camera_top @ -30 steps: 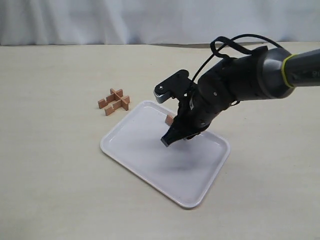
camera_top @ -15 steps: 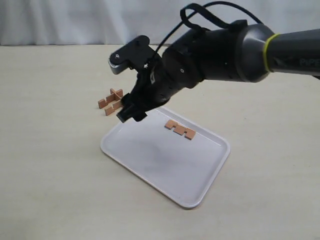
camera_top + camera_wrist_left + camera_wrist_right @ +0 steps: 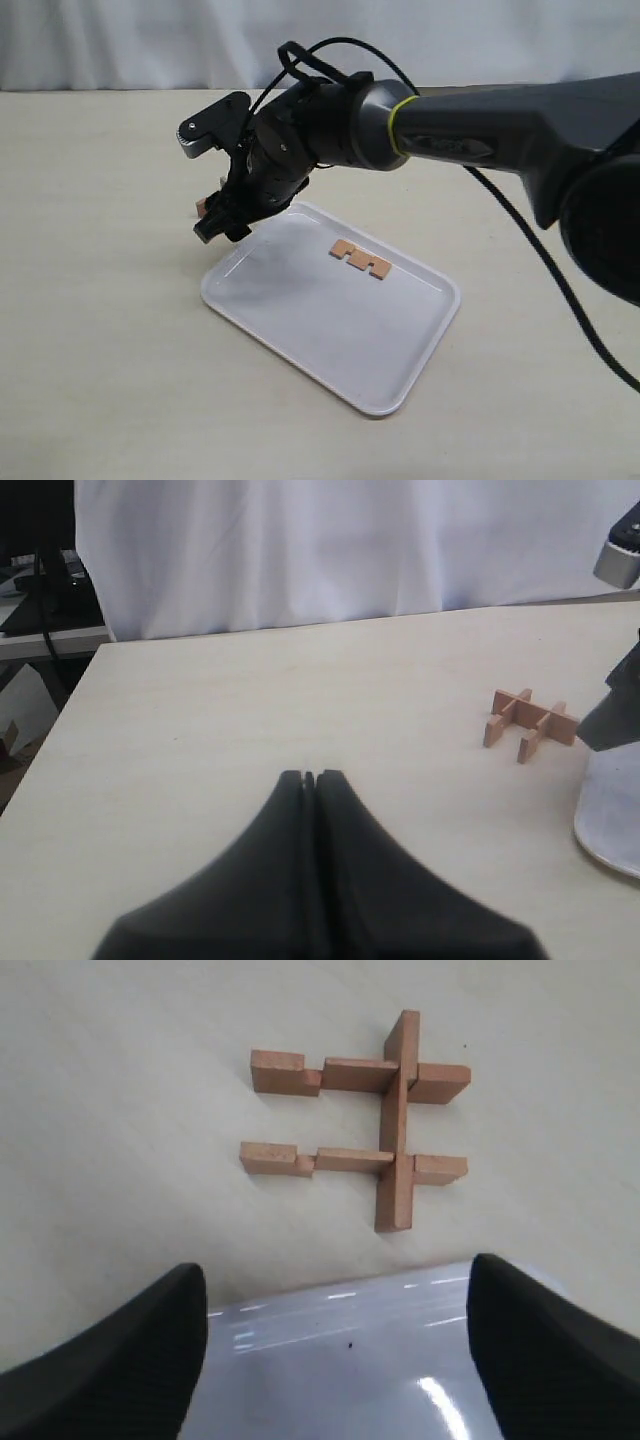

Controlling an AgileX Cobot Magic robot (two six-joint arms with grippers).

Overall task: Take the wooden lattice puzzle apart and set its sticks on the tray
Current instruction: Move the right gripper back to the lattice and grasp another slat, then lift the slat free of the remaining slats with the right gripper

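Note:
The wooden lattice puzzle [image 3: 395, 1120] lies on the table just off the tray's corner, with two parallel sticks crossed by a third. In the exterior view only its end [image 3: 203, 206] shows behind my right gripper [image 3: 215, 230]. That gripper [image 3: 335, 1270] hangs open and empty over the tray's edge, a little short of the puzzle. One loose notched stick [image 3: 360, 260] lies flat on the white tray [image 3: 320, 330]. My left gripper [image 3: 309, 776] is shut with nothing in it, high over bare table, well away from the puzzle [image 3: 530, 720].
A white curtain [image 3: 150, 40] hangs behind the far table edge. The right arm [image 3: 480, 110] stretches across the table above the tray's far side. The table's corner and edge [image 3: 70, 700] show in the left wrist view.
My right gripper left the stick on the tray, rose and swung left. It now hangs open at the tray's corner next to the puzzle.

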